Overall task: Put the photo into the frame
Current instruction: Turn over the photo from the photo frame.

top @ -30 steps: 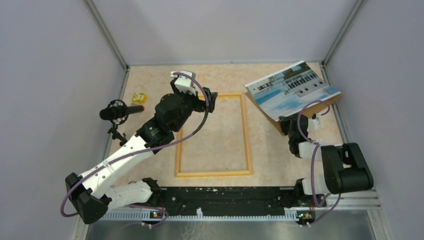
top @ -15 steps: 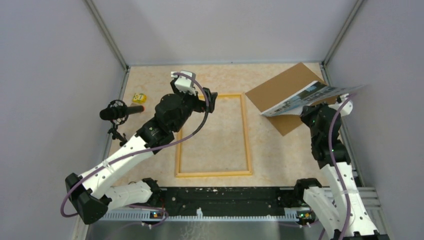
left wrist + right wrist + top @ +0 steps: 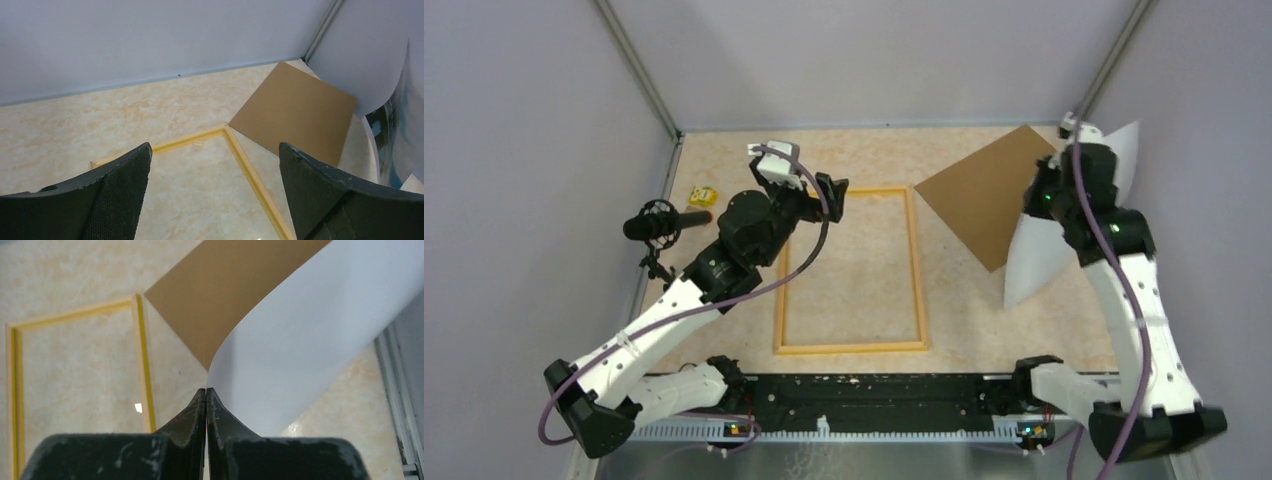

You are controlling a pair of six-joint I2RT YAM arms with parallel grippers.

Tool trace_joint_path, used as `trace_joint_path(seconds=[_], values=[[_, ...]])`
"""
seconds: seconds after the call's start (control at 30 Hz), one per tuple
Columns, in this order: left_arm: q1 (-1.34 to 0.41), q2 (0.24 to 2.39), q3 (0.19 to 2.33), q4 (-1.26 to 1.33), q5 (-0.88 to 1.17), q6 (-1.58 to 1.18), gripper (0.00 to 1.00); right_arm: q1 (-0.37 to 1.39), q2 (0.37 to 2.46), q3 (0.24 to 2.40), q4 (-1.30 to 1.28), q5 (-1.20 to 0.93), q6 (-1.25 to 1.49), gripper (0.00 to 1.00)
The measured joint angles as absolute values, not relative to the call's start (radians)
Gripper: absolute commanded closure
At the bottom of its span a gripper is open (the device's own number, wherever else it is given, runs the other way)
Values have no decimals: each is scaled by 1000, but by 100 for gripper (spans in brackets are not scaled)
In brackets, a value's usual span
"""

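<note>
The right arm (image 3: 1124,270) has swung up from a low, folded reach to stand tall at the right side. With it the photo (image 3: 1036,262) has come off the backing board (image 3: 984,195). A second ago the photo lay print-up on the board. Now it hangs in the air, curled, with its plain white back towards the overhead camera, and the brown board lies bare on the surface (image 3: 854,150). The frame (image 3: 916,260) has not shifted and lies flat mid-surface, well apart from the photo. The left arm has only eased a little.

The right end effector (image 3: 206,392) is pressed together on one edge of the photo, with the rest of the sheet bowing away from it. The left end effector (image 3: 215,150) stands apart and empty over the frame's far end.

The step in hand looks to be turning the photo over onto the board. It would go best with a slow leftward move, so the limp sheet does not flap. The free edge should go down first on the board, squared to it. The sheet can then be laid down so it uncurls onto the board. The left end effector is free to pin a corner.
</note>
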State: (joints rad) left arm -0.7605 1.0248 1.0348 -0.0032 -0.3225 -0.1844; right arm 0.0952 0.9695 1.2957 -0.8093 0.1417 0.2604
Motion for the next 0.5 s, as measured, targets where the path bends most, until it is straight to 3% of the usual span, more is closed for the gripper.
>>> trace_joint_path(seconds=[0.1,0.2,0.5], values=[[-740,1000,1035,-3,-326,-185,1,215,1110,1333,-840,147,250,100],[-698,969,1035,-2,-321,-195,1,444,1275,1340,-853,173,255,100],[-548,900,1035,1,-299,-243,1,823,1681,1452,-765,152,284,100]])
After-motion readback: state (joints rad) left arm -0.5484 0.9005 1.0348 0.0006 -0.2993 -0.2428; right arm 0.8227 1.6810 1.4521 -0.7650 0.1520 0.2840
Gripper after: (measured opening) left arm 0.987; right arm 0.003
